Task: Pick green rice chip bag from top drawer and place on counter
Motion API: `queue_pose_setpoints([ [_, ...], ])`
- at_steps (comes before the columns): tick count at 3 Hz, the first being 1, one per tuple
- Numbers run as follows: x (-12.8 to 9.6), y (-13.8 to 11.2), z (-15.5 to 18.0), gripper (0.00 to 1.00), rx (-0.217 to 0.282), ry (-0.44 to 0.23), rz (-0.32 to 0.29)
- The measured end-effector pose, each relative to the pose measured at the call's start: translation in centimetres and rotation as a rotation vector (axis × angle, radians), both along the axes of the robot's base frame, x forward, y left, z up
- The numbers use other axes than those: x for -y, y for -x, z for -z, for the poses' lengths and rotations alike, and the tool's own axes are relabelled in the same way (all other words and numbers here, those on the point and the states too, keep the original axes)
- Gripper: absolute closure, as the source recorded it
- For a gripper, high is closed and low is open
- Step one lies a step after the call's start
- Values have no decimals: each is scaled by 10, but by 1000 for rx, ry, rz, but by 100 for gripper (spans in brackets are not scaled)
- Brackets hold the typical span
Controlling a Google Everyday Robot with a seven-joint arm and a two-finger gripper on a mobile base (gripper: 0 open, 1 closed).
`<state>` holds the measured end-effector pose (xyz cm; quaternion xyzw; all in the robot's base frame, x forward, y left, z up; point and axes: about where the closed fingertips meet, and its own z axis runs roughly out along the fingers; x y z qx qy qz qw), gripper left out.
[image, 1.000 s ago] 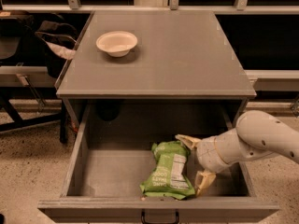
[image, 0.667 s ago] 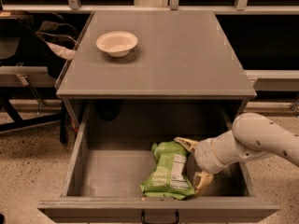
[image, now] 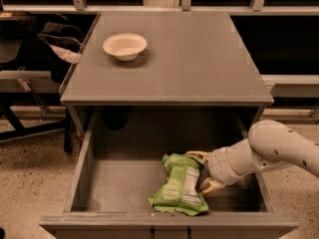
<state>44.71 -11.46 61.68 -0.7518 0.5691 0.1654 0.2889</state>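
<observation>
Reaching into the wide grey box drawer that stands open below the front edge of the flat grey counter, your claw sits with its fingers spread at the right side of the small crinkly light-green snack bag. The bag lies flat on the drawer floor, toward the front. Treat it as light, soft and slippery: it will likely crumple, so pinch a puffed edge rather than the flat face. The drawer's right wall is close beside the arm, and the counter's front edge is behind the lift path. Only a shallow white bowl occupies the counter, near the back-left corner.
</observation>
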Motion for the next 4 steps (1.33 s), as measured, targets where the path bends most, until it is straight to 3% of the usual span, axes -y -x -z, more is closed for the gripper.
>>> queue_pose_setpoints([
  [1,0,0,0,73,0,0,0],
  [2,0,0,0,96,0,0,0],
  [4,0,0,0,100,-1,0,-1],
])
